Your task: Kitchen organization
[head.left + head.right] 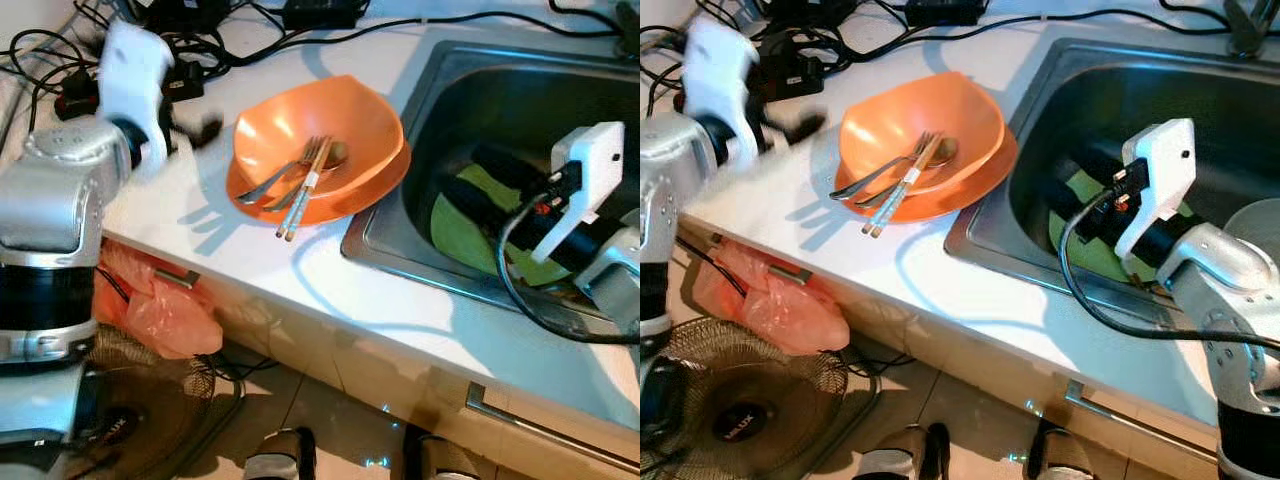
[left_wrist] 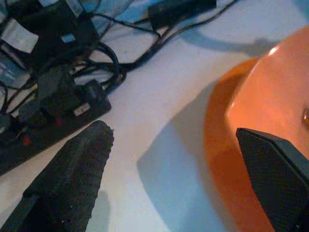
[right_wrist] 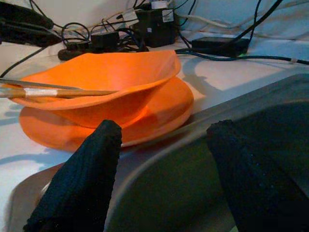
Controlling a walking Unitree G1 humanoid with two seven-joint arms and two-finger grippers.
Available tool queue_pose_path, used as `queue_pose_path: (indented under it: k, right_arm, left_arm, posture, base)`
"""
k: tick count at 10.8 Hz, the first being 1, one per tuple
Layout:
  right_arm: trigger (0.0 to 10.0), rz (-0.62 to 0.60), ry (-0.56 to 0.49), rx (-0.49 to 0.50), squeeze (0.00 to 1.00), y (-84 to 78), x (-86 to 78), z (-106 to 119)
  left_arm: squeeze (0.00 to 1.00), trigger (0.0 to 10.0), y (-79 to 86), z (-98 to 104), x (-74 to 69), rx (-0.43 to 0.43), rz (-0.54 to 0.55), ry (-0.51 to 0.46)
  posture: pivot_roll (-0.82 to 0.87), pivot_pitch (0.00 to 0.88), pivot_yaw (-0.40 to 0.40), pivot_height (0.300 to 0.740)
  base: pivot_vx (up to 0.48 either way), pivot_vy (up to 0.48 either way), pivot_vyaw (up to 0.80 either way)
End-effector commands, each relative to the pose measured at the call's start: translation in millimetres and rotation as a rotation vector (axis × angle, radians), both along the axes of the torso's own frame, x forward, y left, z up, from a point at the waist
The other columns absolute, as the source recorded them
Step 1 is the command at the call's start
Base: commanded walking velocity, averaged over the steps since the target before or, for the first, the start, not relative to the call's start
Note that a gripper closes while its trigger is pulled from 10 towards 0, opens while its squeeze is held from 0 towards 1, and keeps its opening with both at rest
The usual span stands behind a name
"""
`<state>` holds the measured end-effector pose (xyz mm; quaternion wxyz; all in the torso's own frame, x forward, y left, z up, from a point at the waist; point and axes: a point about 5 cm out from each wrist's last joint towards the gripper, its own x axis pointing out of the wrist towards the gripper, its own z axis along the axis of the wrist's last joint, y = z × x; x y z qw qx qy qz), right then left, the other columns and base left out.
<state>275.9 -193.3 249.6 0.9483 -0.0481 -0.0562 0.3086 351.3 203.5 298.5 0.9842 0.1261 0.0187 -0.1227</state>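
Right gripper (image 3: 164, 159) held above the steel sink (image 1: 470, 80), black fingers spread apart with nothing between them, above a green plate (image 1: 462, 235) on the sink floor. Just beside the sink's rim on the white counter (image 1: 330, 270), an orange bowl (image 1: 320, 125) stacked on an orange plate (image 1: 375, 185), holding a fork (image 1: 275, 180) and chopsticks (image 1: 305, 190). Beyond the bowl from the sink, left gripper (image 2: 169, 159) over the counter, fingers wide apart and empty, near a tangle of black cables (image 1: 215, 40).
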Motion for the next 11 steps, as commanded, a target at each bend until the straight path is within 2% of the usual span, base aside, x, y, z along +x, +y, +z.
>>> queue_pose_path:
  k: [1,3,4,5,6,7,8,9,10,11]
  right_arm:
    - [10.0,-0.003,-0.025,0.001,0.0,3.4,2.6,3.2]
    - [10.0,-0.099,-0.09,0.021,0.0,-0.4,14.5,11.6]
    - [10.0,-0.162,-0.134,0.004,0.0,-0.7,19.9,15.5]
    - [10.0,-0.187,-0.165,0.022,0.0,4.4,23.0,18.2]
    - [10.0,-0.212,-0.174,0.039,0.0,5.1,24.5,18.4]
    - [10.0,-0.314,-0.203,0.101,0.0,5.2,29.1,18.2]
    - [10.0,-0.405,-0.198,0.142,0.0,4.6,32.4,9.8]
    - [10.0,-0.45,-0.18,0.179,0.0,5.6,31.9,2.5]
    - [10.0,-0.465,-0.136,0.199,0.0,17.7,25.3,-16.5]
    - [10.0,-0.461,-0.105,0.204,0.0,25.8,22.2,-26.3]
  left_arm:
    - [0.0,10.0,5.8,3.2,-0.9,-0.036,0.034,-0.047]
    - [0.0,10.0,-4.5,11.4,0.2,-0.152,0.033,-0.247]
    - [0.0,10.0,-23.9,7.8,-9.5,-0.15,0.029,-0.34]
    - [0.0,10.0,-42.5,-3.1,-19.9,-0.204,0.02,-0.414]
    - [0.0,10.0,-49.4,-3.5,-24.8,-0.189,0.017,-0.464]
    - [0.0,10.0,-68.9,-6.7,-38.0,-0.147,0.001,-0.581]
    - [0.0,10.0,-75.9,-18.6,-40.2,-0.131,0.011,-0.591]
    - [0.0,10.0,-78.8,-21.7,-42.3,-0.136,0.017,-0.603]
    - [0.0,10.0,-84.9,-21.6,-47.5,-0.14,0.018,-0.66]
    - [0.0,10.0,-88.0,-26.0,-47.2,-0.139,0.015,-0.668]
  posture:
    - [0.14,0.155,0.124,0.74]
    - [0.12,0.142,0.105,0.74]
    - [0.1,0.131,0.097,0.74]
    - [0.08,0.121,0.091,0.74]
    - [0.07,0.115,0.086,0.74]
    - [0.06,0.1,0.075,0.74]
    - [0.04,0.085,0.065,0.74]
    - [0.03,0.08,0.058,0.74]
    - [0.01,0.064,0.035,0.74]
    - [0.0,0.057,0.021,0.74]
  base:
    - [0.0,0.0,0.0]
    - [0.0,0.0,0.0]
    - [0.0,0.0,0.0]
    - [0.0,0.0,0.0]
    - [0.0,0.0,0.0]
    - [0.0,0.0,0.0]
    - [0.0,0.0,0.0]
    - [0.0,0.0,0.0]
    - [0.0,0.0,0.0]
    - [0.0,0.0,0.0]
